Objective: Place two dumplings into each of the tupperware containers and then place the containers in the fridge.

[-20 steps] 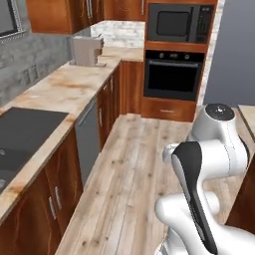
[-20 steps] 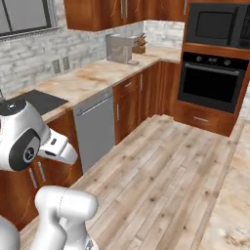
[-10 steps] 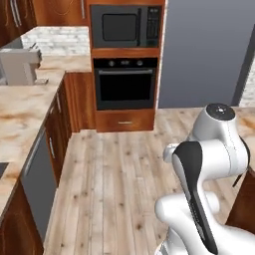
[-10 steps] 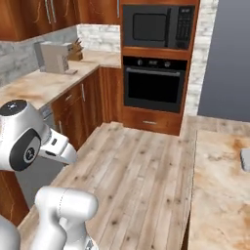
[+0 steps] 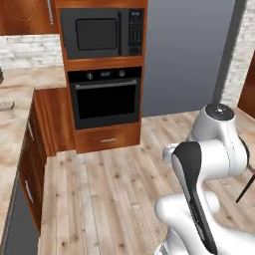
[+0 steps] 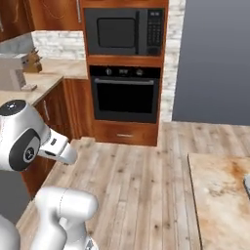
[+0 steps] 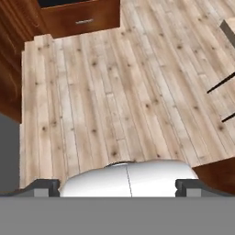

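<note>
The fridge [image 5: 184, 55] is the tall dark grey front to the right of the oven column, also at the upper right of the right base view [image 6: 215, 58]. At the right edge of that view, a sliver of something pale grey [image 6: 247, 183] lies on the island counter [image 6: 219, 195]; I cannot tell whether it is one of the tupperware containers. The dumplings are out of view. My gripper [image 7: 118, 187] hangs above the wooden floor, open, its fingertips [image 7: 42, 185] far apart with nothing between them. My arm is folded close over the base.
A built-in oven [image 5: 104, 97] and microwave [image 5: 99, 32] fill the wooden column ahead. A marble counter [image 5: 15, 114] with wooden cabinets runs along the left, carrying a knife block [image 6: 33, 61] and a grey appliance [image 6: 12, 77]. Black stool legs [image 5: 246, 185] stand at right.
The whole picture has slid left as the base turns right: the left counter partly leaves view, while the oven column, the fridge and the island come further in. My arm keeps its folded pose, gripper open.
</note>
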{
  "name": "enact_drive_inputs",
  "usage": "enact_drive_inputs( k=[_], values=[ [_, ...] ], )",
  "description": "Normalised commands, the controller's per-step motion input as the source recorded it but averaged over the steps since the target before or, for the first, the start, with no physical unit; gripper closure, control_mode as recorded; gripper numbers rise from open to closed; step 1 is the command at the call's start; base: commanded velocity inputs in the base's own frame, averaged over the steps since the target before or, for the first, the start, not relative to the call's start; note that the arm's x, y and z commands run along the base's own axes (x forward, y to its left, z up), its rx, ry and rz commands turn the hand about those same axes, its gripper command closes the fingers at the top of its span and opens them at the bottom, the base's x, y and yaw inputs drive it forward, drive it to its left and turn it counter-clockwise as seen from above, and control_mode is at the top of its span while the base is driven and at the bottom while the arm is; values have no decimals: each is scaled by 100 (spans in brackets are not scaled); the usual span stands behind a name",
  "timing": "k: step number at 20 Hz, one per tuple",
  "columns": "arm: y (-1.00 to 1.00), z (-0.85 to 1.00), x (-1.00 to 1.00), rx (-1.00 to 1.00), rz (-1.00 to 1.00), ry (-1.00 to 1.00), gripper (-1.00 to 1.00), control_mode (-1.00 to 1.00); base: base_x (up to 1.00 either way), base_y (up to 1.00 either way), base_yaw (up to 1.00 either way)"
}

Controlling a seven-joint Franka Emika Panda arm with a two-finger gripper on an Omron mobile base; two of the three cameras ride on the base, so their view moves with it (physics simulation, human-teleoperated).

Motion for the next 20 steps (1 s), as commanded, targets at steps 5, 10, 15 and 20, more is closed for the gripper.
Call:
enact_drive_inputs(
  k=[5,10,15,20],
  values=[
    [0,0,0,0,0,0,-100,100,100,19,-54],
    [0,0,0,0,0,0,-100,100,98,17,-61],
    [0,0,0,0,0,0,-100,100,79,22,-65],
    [0,0,0,0,0,0,-100,100,54,17,-74]
  ],
)
